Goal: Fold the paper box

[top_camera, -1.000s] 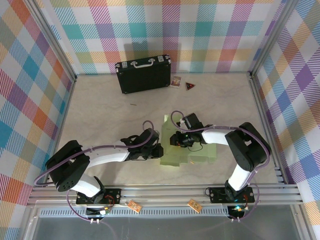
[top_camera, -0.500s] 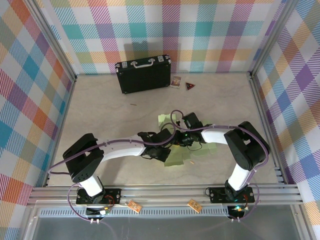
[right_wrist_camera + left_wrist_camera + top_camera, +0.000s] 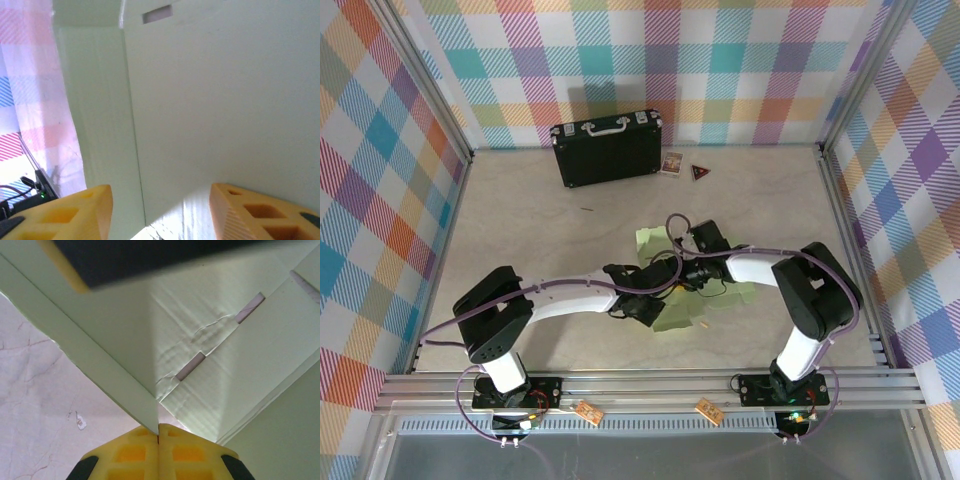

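pale table (image 3: pixel 540 230): l claw (image 3: pixel 158 432) clamped on paper box (image 3: pixel 215 315) flap edge; r claw (image 3: pixel 160 192) apart, facing box.

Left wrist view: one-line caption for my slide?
Left gripper shut on a flap corner of the paper box.

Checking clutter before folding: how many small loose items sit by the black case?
2: a reddish card just right of the black case, a dark triangle right of that. Others may hide behind the case.
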Available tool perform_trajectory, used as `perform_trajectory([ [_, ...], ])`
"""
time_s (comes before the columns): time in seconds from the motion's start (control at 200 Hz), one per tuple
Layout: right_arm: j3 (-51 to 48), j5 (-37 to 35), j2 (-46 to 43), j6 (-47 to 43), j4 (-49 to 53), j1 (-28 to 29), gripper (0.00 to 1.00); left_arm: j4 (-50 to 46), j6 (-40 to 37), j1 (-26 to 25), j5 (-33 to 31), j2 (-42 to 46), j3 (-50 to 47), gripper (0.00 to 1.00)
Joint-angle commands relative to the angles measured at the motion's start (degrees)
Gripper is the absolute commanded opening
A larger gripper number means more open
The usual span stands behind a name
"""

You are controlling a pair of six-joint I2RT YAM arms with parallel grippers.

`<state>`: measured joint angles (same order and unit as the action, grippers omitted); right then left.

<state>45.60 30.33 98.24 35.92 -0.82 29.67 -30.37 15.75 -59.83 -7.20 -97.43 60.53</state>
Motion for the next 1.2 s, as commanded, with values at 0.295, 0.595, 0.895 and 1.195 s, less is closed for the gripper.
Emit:
perform_trajectory([
  [0.295, 11.01, 11.51, 3.17, 1.91, 3.28, -4.44, 0.76, -3.62, -2.72, -0.64, -1.74, -0.69, 2.03, 0.0],
  [0.595, 18.38, 16.34, 12.6, 0.45, 7.16, -3.43, 0.8, -4.53, -3.14, -0.72, -2.79, -0.83, 2.6, 0.0],
  [0.895, 18.01, 11.62, 14.44, -3.77, 10.96, -1.19, 0.61, -4.75, -3.34, -0.81, -3.26, -1.52, 3.1, 0.0],
  [1.195, 13.7, 9.64, 16.16, -3.75, 6.25, -1.28, 0.38, -4.13, -1.67, -0.81, -3.09, 0.04, 1.83, 0.22],
])
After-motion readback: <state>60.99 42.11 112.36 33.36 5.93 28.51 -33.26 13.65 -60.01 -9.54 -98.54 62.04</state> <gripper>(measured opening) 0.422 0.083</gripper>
